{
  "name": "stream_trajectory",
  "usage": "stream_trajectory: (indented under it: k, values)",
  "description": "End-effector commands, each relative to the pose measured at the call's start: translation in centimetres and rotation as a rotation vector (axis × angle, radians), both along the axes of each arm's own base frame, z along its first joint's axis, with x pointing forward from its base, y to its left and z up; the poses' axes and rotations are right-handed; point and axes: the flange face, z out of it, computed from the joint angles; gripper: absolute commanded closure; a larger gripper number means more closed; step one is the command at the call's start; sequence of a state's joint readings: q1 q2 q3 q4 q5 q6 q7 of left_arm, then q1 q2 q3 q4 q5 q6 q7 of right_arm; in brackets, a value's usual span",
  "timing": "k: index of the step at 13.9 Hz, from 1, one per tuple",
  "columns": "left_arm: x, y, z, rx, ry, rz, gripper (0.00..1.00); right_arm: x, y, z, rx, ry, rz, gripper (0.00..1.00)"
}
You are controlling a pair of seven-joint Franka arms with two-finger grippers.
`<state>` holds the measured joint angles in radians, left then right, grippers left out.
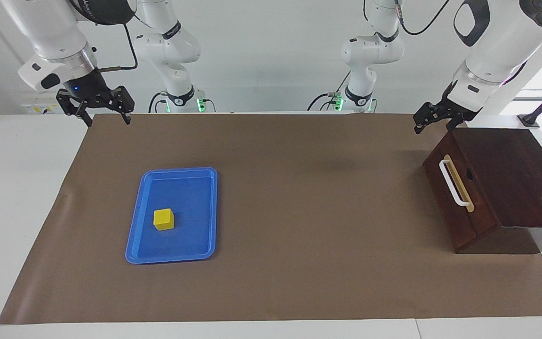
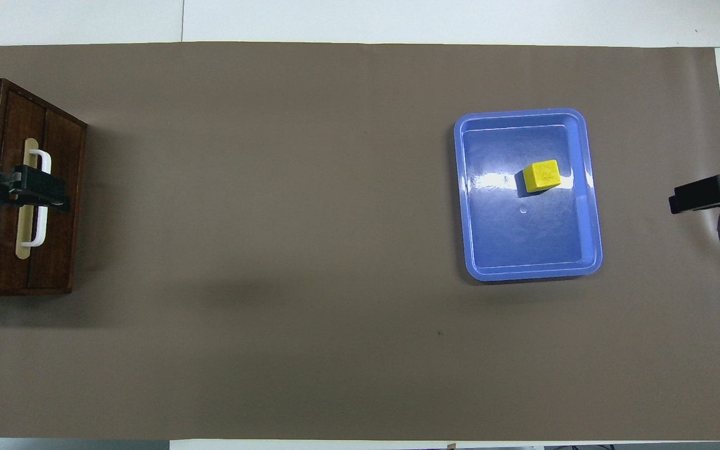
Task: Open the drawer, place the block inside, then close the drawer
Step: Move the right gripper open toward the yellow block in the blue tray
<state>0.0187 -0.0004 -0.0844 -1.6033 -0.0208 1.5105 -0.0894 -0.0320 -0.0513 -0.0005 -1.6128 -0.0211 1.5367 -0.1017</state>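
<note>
At the left arm's end of the worktop [image 1: 40, 212] stands the dark cabinet [image 1: 515, 183], on the edge of the brown mat [image 1: 299, 212]. Its drawer [image 1: 459, 188] is fully closed, flush with the cabinet front, and the white handle [image 1: 454, 184] faces the middle of the worktop. The left claw [image 1: 433, 122] hangs in the air above the middle of the drawer front, and touches nothing; its fingers stand apart and hold nothing.

Toward the right arm's end lies the flat blue tray [image 1: 134, 235], with its long sides running away from the robots. The block [image 1: 163, 219], a small yellow cube, rests inside the tray on the bare floor of it, away from all four rims.

The right claw [image 1: 106, 113] is raised over the mat's edge at the right arm's end, apart from the tray and level with its middle. Its fingers also stand apart, with nothing between them.

Between the tray and the drawer front a wide stretch of bare mat is open. The strip of mat farther from the robots than the tray is bare too.
</note>
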Motion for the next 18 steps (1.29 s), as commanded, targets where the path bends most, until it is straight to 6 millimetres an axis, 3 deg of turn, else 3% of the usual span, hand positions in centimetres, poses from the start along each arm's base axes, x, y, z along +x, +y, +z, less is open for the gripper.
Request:
stream_trajectory:
  k: [1, 6, 7, 9, 10, 12, 16, 18]
  values:
    - [-0.4, 0.2, 0.5, -0.011, -0.006, 0.004, 0.0, -0.6, 0.1, 0.0, -0.007, -0.005, -0.008, 0.0]
    - [-0.4, 0.5, 0.4, -0.007, -0.006, 0.033, 0.0, -0.7, 0.1, -0.3, -0.008, 0.002, 0.014, 0.0]
    - [-0.3, 1.1, 0.3, -0.003, -0.007, 0.056, 0.0, -1.1, 0.1, -0.6, -0.006, 0.009, 0.061, 0.0]
    - [-0.2, 0.1, -0.5, 0.065, -0.066, 0.017, 0.0, -1.8, -0.6, -2.0, -0.001, 0.008, 0.176, 0.0]
    - [-0.1, -0.4, -1.5, 0.095, -0.111, -0.003, 0.0, -2.2, -0.9, -2.9, -0.002, -0.015, 0.232, 0.0]
    - [0.4, 0.6, -2.8, 0.184, -0.178, -0.033, 0.0, -2.4, -1.3, -5.0, 0.017, -0.019, 0.311, 0.0]
    - [1.1, 1.8, -8.1, 0.31, -0.17, -0.129, 0.0, -1.5, -2.4, -9.2, 0.084, -0.09, 0.592, 0.0]
    - [1.3, 1.6, -11.3, 0.369, -0.162, -0.17, 0.0, 0.3, -5.2, -13.0, 0.16, -0.13, 0.783, 0.0]
